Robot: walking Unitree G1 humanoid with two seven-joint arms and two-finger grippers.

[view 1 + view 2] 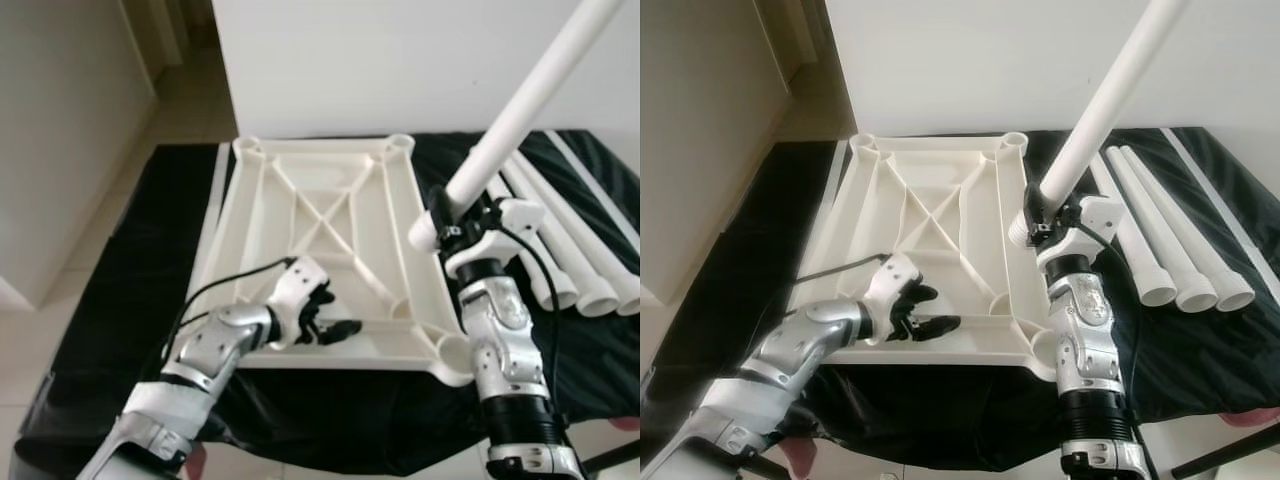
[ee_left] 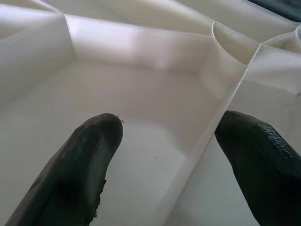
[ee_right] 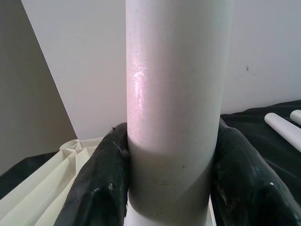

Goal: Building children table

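Note:
A white plastic tabletop (image 1: pixel 320 215) lies upside down on a black cloth, its ribs and corner sockets facing up. Over the tabletop's near edge my left gripper (image 1: pixel 335 325) is open; in the left wrist view its fingers (image 2: pixel 89 160) stand on either side of a thin rib (image 2: pixel 202 141). At the tabletop's right edge my right gripper (image 1: pixel 450 225) is shut on a white table leg (image 1: pixel 530 95). The leg slants up and to the right, its lower end just above the rim. An empty socket (image 1: pixel 455 350) sits at the near right corner, in front of that gripper.
Three more white legs (image 1: pixel 590 270) lie side by side on the black cloth (image 1: pixel 120 290) to the right. A white wall (image 1: pixel 400 60) rises right behind the table. Pale floor and a light cabinet side (image 1: pixel 50 150) are on the left.

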